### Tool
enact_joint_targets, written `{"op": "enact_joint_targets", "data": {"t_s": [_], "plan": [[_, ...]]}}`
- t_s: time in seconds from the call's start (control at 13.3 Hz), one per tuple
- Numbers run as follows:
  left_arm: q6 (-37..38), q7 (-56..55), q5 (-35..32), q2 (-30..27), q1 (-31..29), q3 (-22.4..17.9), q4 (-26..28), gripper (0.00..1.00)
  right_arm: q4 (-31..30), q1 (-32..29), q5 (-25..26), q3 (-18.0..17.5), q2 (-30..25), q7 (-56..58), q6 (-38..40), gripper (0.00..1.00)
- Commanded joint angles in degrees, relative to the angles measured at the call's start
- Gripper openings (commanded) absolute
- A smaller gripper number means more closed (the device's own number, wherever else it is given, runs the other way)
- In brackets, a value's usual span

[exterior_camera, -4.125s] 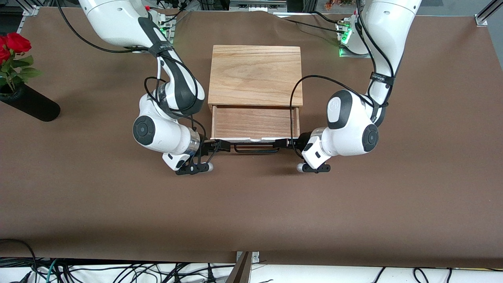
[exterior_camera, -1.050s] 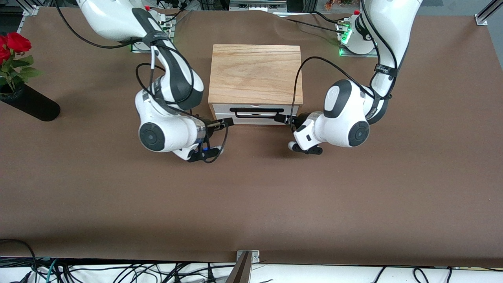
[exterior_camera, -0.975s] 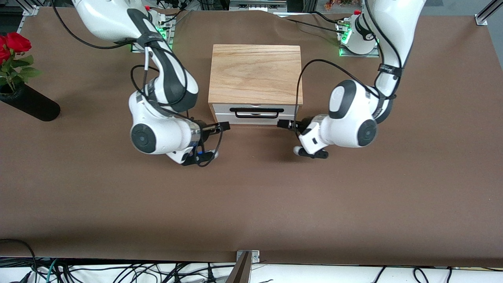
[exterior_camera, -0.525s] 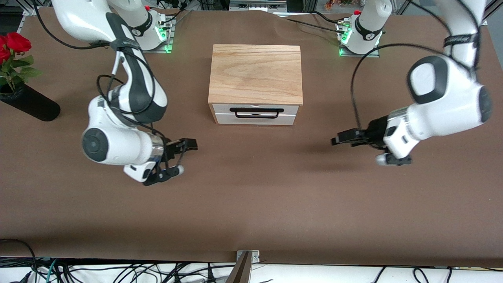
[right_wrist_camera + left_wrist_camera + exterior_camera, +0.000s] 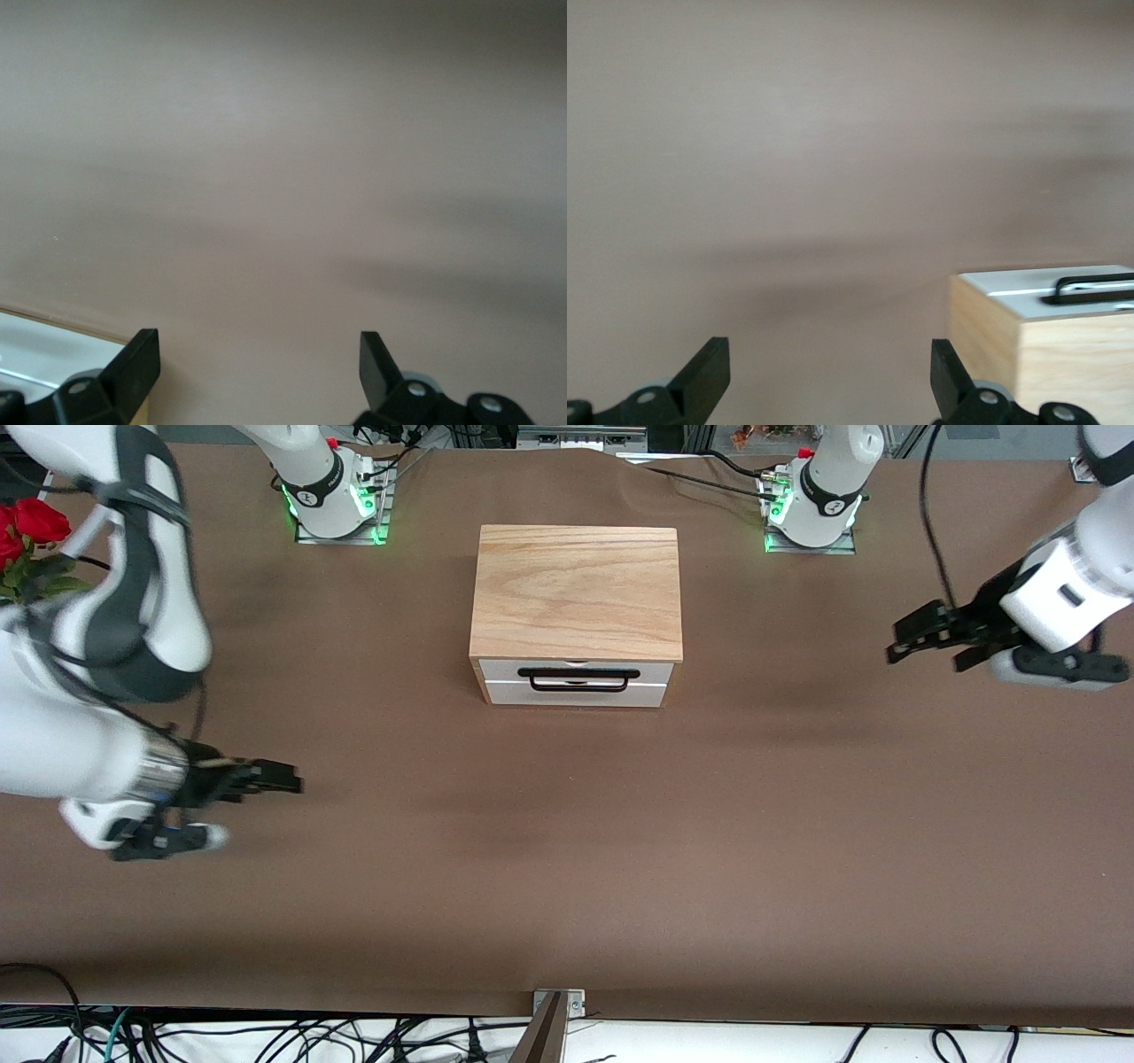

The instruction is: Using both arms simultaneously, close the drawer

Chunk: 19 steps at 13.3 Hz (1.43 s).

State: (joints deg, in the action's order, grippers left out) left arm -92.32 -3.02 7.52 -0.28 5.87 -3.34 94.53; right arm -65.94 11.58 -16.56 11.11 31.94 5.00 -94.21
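Observation:
The drawer (image 5: 505, 691) sits pushed fully into its wooden box (image 5: 576, 593), its white front flush and the black wire handle (image 5: 580, 688) facing the front camera. My right gripper (image 5: 285, 778) is open and empty over bare table, well away from the box toward the right arm's end. My left gripper (image 5: 908, 638) is open and empty over bare table toward the left arm's end. In the left wrist view the open gripper (image 5: 828, 376) faces brown table, with a corner of the box (image 5: 1045, 354) and the handle (image 5: 1094, 288) showing. The right wrist view shows the open gripper (image 5: 257, 363) over table.
Red roses (image 5: 27, 522) stand at the right arm's end of the table, their vase hidden by the right arm. The arm bases (image 5: 332, 487) (image 5: 811, 496) flank the box. Cables lie below the table's edge nearest the front camera (image 5: 567, 1014).
The drawer went from open to shut. Since then both arms have drawn away from the drawer front, each toward its own end of the table, and both grippers are open.

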Motion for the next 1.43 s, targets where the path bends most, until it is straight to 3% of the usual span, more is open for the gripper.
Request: {"op": "enact_joint_targets", "data": {"t_s": [0.0, 0.15, 0.67, 0.97, 1.35], "plan": [[5.81, 0.03, -4.43, 0.72, -0.33, -2.63, -3.73, 1.00, -1.90, -1.91, 4.58, -0.74, -5.37, -0.08, 0.88, 1.00], [6.18, -0.06, -7.24, 0.29, -0.33, -4.13, -3.92, 1.00, -7.60, -1.91, 11.52, -1.17, -11.52, 0.01, -4.28, 1.00], [3.30, 0.82, -8.57, 0.02, -0.33, -5.01, -4.27, 1.00, -21.57, -4.36, 17.78, -3.29, -24.27, -0.86, -6.50, 1.00], [1.00, 0.91, -8.57, 0.11, -0.24, -4.92, -3.57, 1.00, -23.80, -6.39, 18.23, -5.22, -25.08, -0.43, -7.49, 1.00], [1.44, 0.82, -8.40, 0.11, -0.24, -4.92, -3.57, 1.00, -20.99, -6.66, 17.88, -5.04, -23.32, -1.48, -2.82, 1.00]]}}
